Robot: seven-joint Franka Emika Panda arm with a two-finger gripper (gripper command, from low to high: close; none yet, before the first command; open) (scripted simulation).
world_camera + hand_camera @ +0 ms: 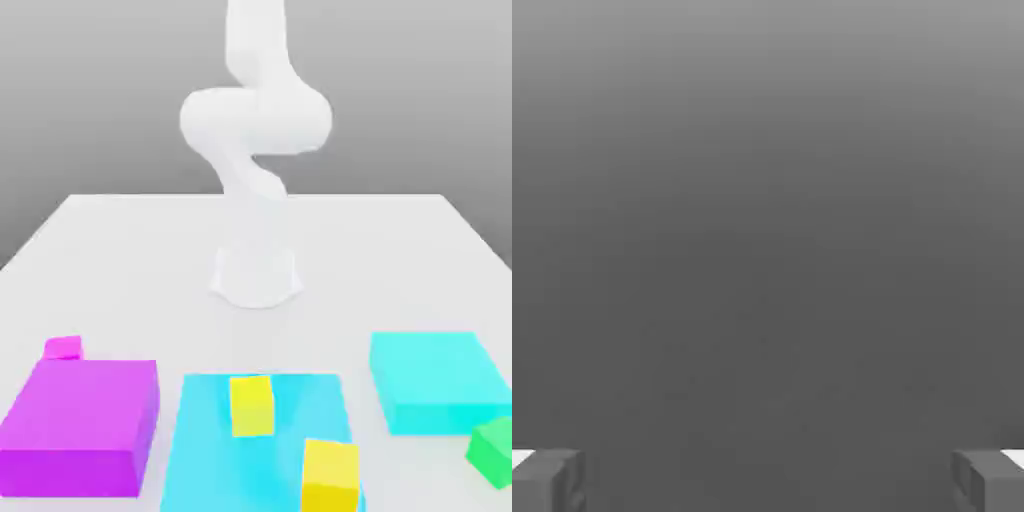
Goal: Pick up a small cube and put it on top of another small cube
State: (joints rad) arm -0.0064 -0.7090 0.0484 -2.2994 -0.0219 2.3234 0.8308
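The small bright green cube (492, 450) lies on the white table at the exterior view's right, near the front edge, beside a cyan slab. The tiny pink-magenta cube (63, 347) sits at the exterior view's left, just behind the big magenta slab (80, 420). The white arm (255, 120) rises from its base at the table's middle and runs up past the frame's top. In the hand view my gripper (768, 480) is open: two grey fingertips (547, 480) stand far apart against plain grey background, with nothing between them.
A flat cyan slab (200, 440) at the front centre carries two yellow cubes (251, 405) (331, 473). Another cyan slab (435, 380) lies at the exterior view's right. The arm's base (256, 275) stands mid-table.
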